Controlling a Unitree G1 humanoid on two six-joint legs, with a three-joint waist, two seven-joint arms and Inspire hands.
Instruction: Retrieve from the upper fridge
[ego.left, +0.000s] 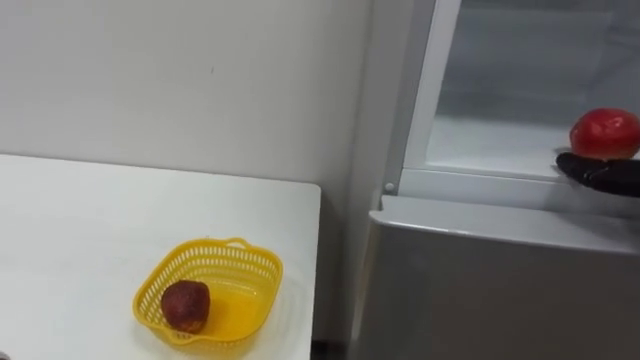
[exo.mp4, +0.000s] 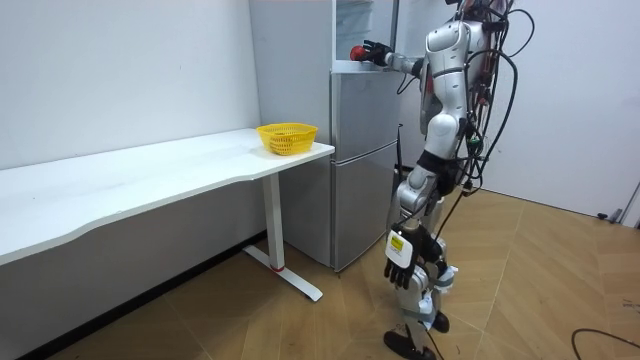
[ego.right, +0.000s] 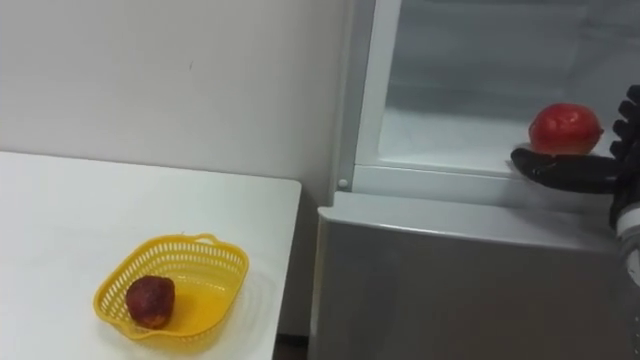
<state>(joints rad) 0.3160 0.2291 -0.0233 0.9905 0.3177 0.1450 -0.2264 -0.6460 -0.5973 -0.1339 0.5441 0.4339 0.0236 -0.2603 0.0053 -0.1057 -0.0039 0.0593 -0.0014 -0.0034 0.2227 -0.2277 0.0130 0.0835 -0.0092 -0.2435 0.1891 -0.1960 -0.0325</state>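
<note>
**Left eye view.** A red fruit (ego.left: 604, 133) sits at the front edge of the upper compartment of the fridge (ego.left: 480, 270), at the view's right margin. The right hand (ego.left: 600, 175) lies directly under it and touches it. The compartment is open, with a pale interior. The grey lower door beneath it is closed. To the left, a white bench (ego.left: 80, 230) stands against the wall (ego.left: 200, 70), its end just beside the fridge. A yellow basket (ego.left: 255, 270) stands near that end. A dark fruit (ego.left: 186, 305) lies inside it, against the left wall of the basket.

**Right eye view.** The right hand is open at the red fruit. One dark digit runs beneath it and the other fingers (ego.right: 632, 120) curl up on its right side. The fruit is level with the sill of the compartment, well apart from the basket.

**Room view.** The robot stands upright on a wood floor (exo.mp4: 300, 330), facing the fridge. Its right arm is raised and stretched toward the upper compartment, with the red fruit at the tip of the hand. The left hand (exo.mp4: 400, 262) hangs beside the thigh, fingers loose and empty. The basket is at the bench end next to the fridge.
</note>
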